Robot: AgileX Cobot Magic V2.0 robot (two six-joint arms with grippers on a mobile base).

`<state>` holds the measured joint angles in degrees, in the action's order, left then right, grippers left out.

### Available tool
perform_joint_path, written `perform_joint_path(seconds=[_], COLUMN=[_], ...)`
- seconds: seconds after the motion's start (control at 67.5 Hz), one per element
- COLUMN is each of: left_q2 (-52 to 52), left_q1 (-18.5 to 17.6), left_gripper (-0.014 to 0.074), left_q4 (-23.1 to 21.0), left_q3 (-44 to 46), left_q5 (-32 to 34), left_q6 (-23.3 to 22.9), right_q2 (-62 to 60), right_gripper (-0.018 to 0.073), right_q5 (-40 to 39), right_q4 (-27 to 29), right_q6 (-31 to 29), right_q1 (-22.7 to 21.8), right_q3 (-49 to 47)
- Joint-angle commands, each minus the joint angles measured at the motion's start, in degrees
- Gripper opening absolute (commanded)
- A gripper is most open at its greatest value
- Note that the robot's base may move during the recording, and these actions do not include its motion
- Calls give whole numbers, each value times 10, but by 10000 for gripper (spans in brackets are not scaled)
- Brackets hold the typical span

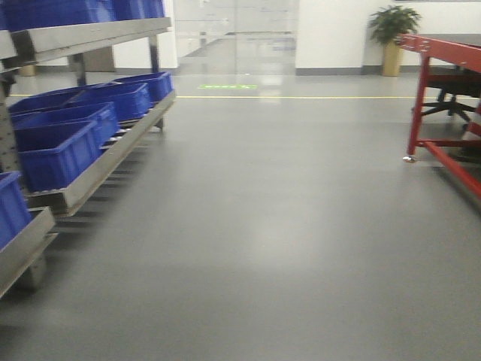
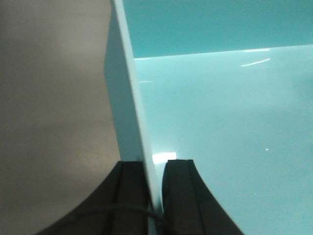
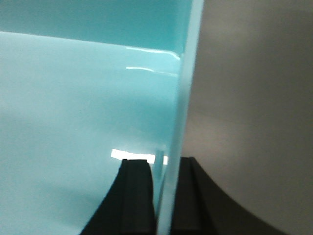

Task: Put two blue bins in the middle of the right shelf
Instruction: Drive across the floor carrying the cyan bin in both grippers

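Note:
A pale light-blue bin fills both wrist views: its smooth inner floor (image 2: 225,127) and its left wall rim (image 2: 132,88) in the left wrist view, its inside (image 3: 73,107) and right wall rim (image 3: 183,98) in the right wrist view. My left gripper (image 2: 154,169) is shut on the bin's left wall, one finger inside and one outside. My right gripper (image 3: 166,169) is shut on the bin's right wall the same way. Grey floor shows outside each wall. The bin and both grippers are out of the front view. I see only one pale bin.
In the front view a metal rack (image 1: 98,169) stands at the left with several dark blue bins (image 1: 56,150) on its lower level and more on top. A red metal frame table (image 1: 443,98) stands at the right. A potted plant (image 1: 392,34) is by the far wall. Grey floor (image 1: 263,226) lies between.

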<state>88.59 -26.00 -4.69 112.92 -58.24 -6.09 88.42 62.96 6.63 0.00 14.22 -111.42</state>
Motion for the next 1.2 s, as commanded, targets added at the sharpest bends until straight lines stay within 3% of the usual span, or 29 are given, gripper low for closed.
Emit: perform_joint_path(seconds=[0.0, 1.185], left_q2=[-10, -10], left_q1=[0, 0], left_gripper=[-111, -111], left_q4=[4, 4], left_q3=[7, 7], left_q5=[28, 28], left_q6=[9, 9], right_q2=[-7, -7], right_gripper=[-153, -153], right_q5=[-18, -18], right_q4=[-14, -14], right_q6=[-9, -9], right_q1=[-4, -4], right_q3=[-4, -4])
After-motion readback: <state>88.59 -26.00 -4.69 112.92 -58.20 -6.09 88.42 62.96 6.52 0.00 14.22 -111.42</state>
